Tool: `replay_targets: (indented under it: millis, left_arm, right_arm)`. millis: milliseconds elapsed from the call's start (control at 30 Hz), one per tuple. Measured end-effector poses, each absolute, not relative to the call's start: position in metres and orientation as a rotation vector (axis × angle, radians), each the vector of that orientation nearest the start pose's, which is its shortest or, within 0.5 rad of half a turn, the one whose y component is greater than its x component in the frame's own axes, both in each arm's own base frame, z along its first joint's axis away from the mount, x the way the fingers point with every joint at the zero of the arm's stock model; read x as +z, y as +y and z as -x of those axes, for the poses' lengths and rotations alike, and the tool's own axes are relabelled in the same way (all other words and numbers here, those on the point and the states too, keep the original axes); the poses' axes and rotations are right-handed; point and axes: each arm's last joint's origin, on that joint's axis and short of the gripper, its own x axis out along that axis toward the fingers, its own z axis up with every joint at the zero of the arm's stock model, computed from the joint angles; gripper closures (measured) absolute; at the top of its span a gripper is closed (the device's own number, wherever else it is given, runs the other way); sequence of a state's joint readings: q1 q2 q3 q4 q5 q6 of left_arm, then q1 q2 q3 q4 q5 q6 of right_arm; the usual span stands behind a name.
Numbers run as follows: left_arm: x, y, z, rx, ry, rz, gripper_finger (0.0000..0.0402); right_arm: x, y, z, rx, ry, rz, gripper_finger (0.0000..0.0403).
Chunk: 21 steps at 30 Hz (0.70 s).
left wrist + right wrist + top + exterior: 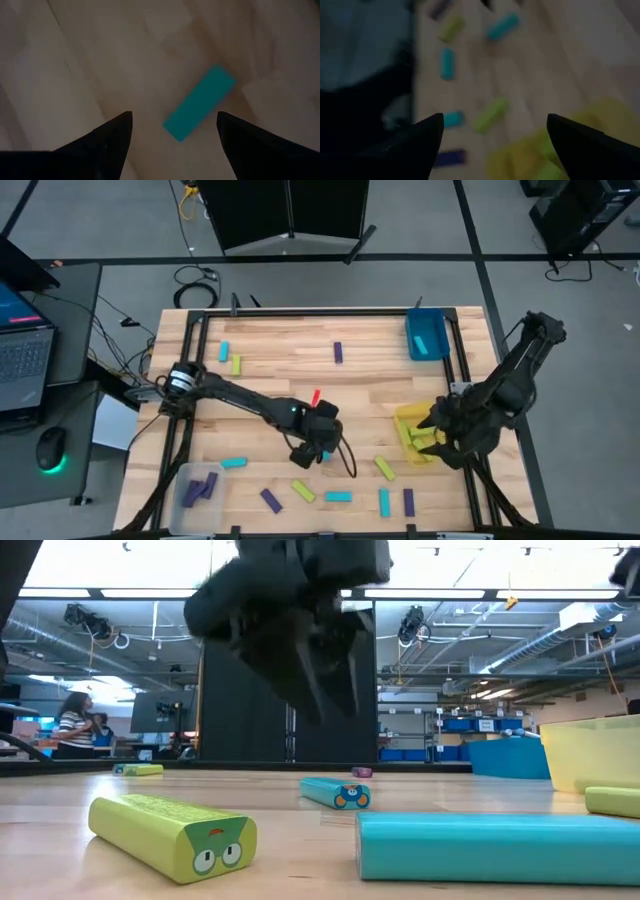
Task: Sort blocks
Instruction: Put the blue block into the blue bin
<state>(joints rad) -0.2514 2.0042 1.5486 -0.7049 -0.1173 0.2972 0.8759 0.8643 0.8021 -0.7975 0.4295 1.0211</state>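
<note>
Purple, cyan and yellow-green blocks lie flat and scattered on the wooden table, most along its near edge. My left gripper (312, 452) is open and hovers at the table's middle. In the left wrist view, my left gripper (174, 115) has a finger on either side of one cyan block (200, 102) lying flat below, without touching it. In the low view it hangs clear of the table. My right gripper (437, 442) is open and empty over the near end of the yellow tray (408, 418), which holds yellow-green blocks (428, 442). The right wrist view looks past my right gripper (495, 117) at loose blocks.
A blue tray (427, 335) stands at the far right corner. A clear tray (178, 478) with purple blocks (198, 488) sits at the near left corner. A black frame rims the table. Left of it are a laptop (22, 350) and a mouse (50, 448). A person (75, 725) stands far off.
</note>
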Motion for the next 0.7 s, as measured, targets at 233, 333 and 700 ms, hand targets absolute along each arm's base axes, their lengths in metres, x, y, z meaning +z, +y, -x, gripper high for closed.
replay_targets:
  millis: [233,333,700]
  left_arm:
    - [0.175,-0.097,-0.412,-0.311,1.170,-0.438,0.0106]
    - [0.169,-0.097,-0.414,-0.332,1.176,-0.427,0.0106]
    - [0.151,-0.096,-0.418,-0.359,1.202,-0.422,0.0112]
  right_arm:
    - [0.300,0.117,-0.113,0.205,0.608,-0.442,0.0039]
    - [0.303,0.117,-0.113,0.223,0.584,-0.435,0.0039]
    - [0.304,0.116,-0.113,0.207,0.565,-0.425,0.0039]
